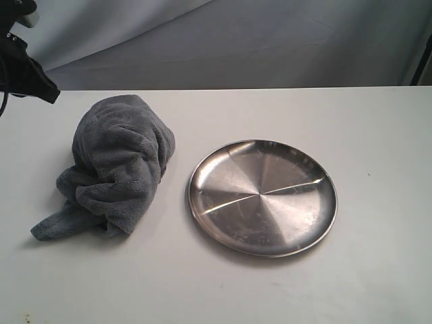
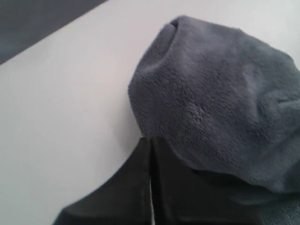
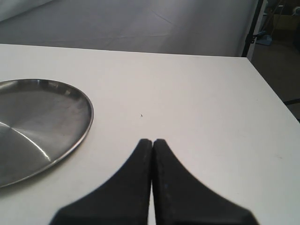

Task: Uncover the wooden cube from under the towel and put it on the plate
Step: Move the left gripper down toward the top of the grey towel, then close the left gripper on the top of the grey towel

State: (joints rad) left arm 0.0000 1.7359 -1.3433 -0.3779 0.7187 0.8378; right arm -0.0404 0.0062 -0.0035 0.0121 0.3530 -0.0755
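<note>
The white counter filled most of the scene, with a grey cloth wall behind it at the far side. The shiny round plate lay flat on the counter, a bit right of the middle. Nothing was on it.

The dark grey towel sat to the left of the plate, close to it but not touching. It was bunched up into a tall, fluffy lump, and one corner trailed out to the near left. The wooden cube did not show in any picture.

The left claw was squeezed tight, with its two black fingers pressed flat together and nothing between them. It was at the far left, just beside the towel's far end.

The right claw was squeezed tight too, and it held nothing. It was over bare counter, to the right of the plate's rim.
</note>
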